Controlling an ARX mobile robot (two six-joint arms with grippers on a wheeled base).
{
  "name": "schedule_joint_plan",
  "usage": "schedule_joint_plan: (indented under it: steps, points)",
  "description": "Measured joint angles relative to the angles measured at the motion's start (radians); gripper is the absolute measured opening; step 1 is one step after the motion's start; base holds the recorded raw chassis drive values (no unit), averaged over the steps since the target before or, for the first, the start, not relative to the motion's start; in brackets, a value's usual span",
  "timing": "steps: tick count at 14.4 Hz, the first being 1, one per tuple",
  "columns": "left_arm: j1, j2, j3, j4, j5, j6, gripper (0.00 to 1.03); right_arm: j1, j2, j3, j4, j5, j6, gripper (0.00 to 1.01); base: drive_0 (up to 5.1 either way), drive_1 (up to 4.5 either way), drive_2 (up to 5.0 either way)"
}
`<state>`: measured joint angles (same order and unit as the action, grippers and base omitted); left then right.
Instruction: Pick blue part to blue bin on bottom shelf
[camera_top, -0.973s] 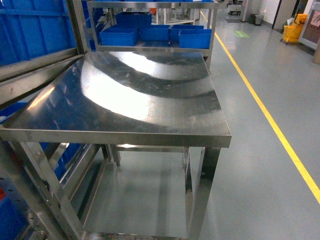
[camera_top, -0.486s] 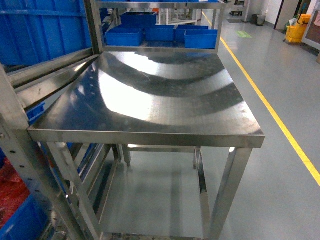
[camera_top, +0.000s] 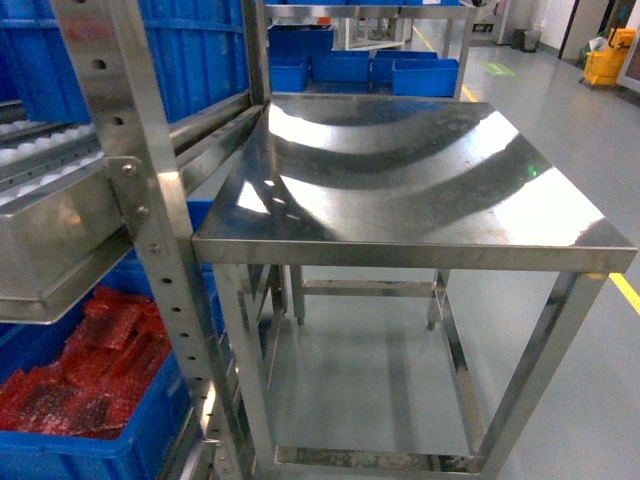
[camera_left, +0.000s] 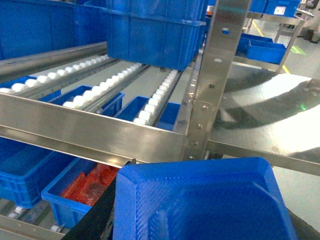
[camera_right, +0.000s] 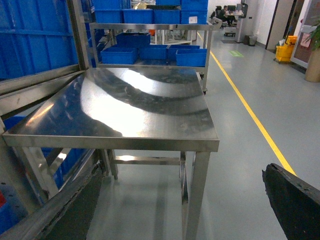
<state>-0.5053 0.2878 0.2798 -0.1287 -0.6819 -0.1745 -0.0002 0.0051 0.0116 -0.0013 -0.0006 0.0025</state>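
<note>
Since blue part (camera_left: 200, 205) fills lower left-wrist frame, left gripper likely carries it toward rack; left jaws partly open, right jaws wide open.

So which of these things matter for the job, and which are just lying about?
Job: blue part; rack's low blue bins.
Lying about: steel table; far blue bins; yellow mop bucket.

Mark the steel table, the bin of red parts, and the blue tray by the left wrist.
steel table (camera_top: 400, 170), head view, middle of its shiny top
bin of red parts (camera_top: 110, 455), head view, blue front wall
blue tray (camera_left: 200, 205), left wrist view, ribbed upper face
</note>
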Motion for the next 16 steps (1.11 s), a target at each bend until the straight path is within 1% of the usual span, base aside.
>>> schedule_joint_plan:
  steps: [16]
  points:
    - [0.000,-0.002,0.000,0.002,-0.002,0.000,0.44,0.000,0.000,0.000,-0.005,0.001,0.000,0.98,-5.0,2.45,2.4]
